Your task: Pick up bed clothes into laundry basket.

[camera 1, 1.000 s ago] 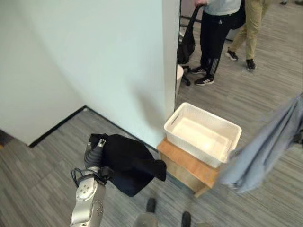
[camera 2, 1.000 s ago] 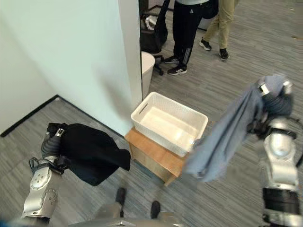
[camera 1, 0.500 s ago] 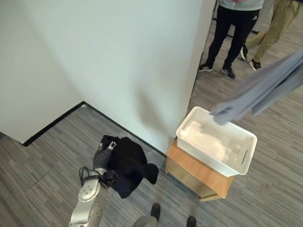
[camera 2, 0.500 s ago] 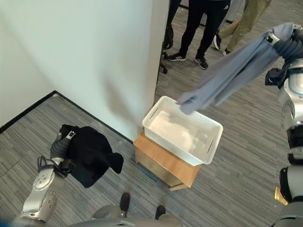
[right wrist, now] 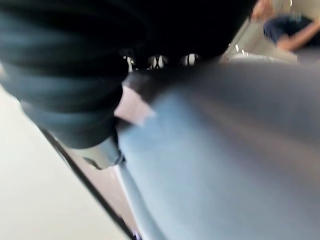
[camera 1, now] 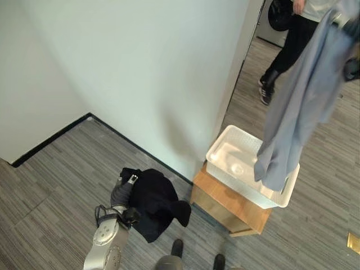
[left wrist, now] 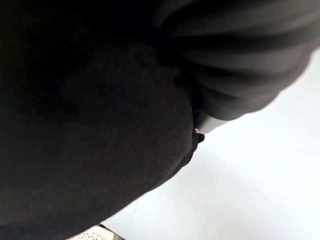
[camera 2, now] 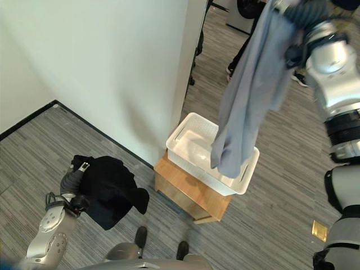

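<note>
Draping over the left hand (camera 2: 72,181), a black garment (camera 2: 109,191) hangs low above the grey floor (camera 2: 34,146), near the wall; the hand is closed on it. Right of it, a white laundry basket (camera 2: 239,174) sits on a small wooden stand (camera 2: 188,194), covering most of its top. Raised high above the basket, the right hand (camera 2: 306,11) is closed on a grey-blue sheet (camera 2: 247,95); its lower end hangs over the basket's right half. A person's dark-trousered leg (camera 1: 284,56) stands beyond.
</note>
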Robot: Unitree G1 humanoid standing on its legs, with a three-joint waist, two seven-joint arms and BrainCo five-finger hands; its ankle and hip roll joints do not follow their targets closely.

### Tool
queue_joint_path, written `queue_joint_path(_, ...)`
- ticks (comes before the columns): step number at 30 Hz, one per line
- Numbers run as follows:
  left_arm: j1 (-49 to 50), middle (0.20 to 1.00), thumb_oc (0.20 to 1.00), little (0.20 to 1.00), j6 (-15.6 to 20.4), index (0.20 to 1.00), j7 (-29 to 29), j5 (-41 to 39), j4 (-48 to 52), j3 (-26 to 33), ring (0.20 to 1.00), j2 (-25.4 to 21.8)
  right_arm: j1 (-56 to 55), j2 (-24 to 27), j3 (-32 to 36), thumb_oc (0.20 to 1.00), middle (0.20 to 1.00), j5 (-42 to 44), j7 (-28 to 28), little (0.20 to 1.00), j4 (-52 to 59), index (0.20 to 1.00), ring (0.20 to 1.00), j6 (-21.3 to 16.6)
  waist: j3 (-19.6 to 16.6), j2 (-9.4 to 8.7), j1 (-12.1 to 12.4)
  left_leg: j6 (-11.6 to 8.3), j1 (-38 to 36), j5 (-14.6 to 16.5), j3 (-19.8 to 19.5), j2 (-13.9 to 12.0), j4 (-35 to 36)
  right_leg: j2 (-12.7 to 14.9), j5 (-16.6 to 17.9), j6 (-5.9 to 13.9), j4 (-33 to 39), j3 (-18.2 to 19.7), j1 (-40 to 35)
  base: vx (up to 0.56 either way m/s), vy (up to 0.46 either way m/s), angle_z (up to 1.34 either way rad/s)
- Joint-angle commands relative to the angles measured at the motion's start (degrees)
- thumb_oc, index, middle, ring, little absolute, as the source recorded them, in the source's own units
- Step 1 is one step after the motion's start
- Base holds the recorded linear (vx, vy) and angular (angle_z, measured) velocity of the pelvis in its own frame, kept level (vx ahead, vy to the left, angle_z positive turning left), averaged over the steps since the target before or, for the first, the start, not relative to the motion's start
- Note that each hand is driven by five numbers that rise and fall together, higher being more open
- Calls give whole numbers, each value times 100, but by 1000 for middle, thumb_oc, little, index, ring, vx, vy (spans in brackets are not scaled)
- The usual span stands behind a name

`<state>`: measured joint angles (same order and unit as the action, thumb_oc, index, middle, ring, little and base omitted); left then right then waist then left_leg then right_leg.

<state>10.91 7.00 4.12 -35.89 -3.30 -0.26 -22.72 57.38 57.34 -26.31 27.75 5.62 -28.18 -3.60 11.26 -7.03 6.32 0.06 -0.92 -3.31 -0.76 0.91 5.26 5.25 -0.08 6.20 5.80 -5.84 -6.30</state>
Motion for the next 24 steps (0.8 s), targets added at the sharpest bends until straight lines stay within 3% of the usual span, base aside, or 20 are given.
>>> queue_joint_path(1,-163,200,200,200,347,200,22,-215,288,77,200,-183,212,178,49,200,200,-297,22,200,80,200,200,-127,-103,-25,113,-199,-198,265,-121,-217,-26,79,411,117,-103,-238,298,-33,-7,-1)
queue_joint_path(7,-206,200,200,200,338,200,70,-172,314,78,200,-191,-593,-378,227,200,200,-779,-112,200,-16,200,200,83,92,47,162,-191,-66,214,-167,-200,-26,73,435,103,-101,-251,418,-13,-3,0)
queue_joint_path(13,-274,200,200,200,359,200,135,-187,307,74,200,-230,-997,-1087,142,200,200,-1391,-161,200,-927,200,200,286,357,205,261,-183,181,107,-209,-173,-26,79,499,93,-102,-258,646,-53,-6,-1)
queue_joint_path(15,-379,200,200,200,384,200,128,-210,283,61,200,-206,-1262,-1424,-115,200,200,-1656,-493,200,-1284,200,200,335,439,288,313,-188,267,59,-234,-154,-27,77,523,89,-84,-273,728,-48,-2,0)
queue_joint_path(17,-418,200,200,200,387,200,94,-197,250,33,200,-212,-1313,-1440,-229,200,200,-1629,-684,200,-1408,200,200,355,438,297,317,-193,282,53,-254,-154,-27,76,515,88,-80,-284,732,8,-7,3)
queue_joint_path(18,-448,200,200,200,377,200,51,-166,233,-3,200,-218,-1348,-1507,-320,369,369,-1645,-838,369,-1764,369,369,436,430,311,336,-197,291,47,-270,-159,-27,76,502,89,-80,-300,727,27,-22,7)
queue_joint_path(19,-511,200,200,200,352,200,7,-170,218,-61,200,-286,-1237,-1646,-589,1000,1000,-1881,-1130,1000,-2227,1000,1000,579,430,332,366,-209,313,34,-297,-162,-26,80,489,87,-80,-314,733,30,-22,6)
queue_joint_path(24,-577,200,200,200,359,200,-19,-149,237,-94,200,-306,-1120,-1745,-730,1000,1000,-2219,-1088,1000,-2633,1000,1000,629,443,372,327,-213,306,39,-303,-159,-26,71,475,84,-80,-290,730,4,-2,7)
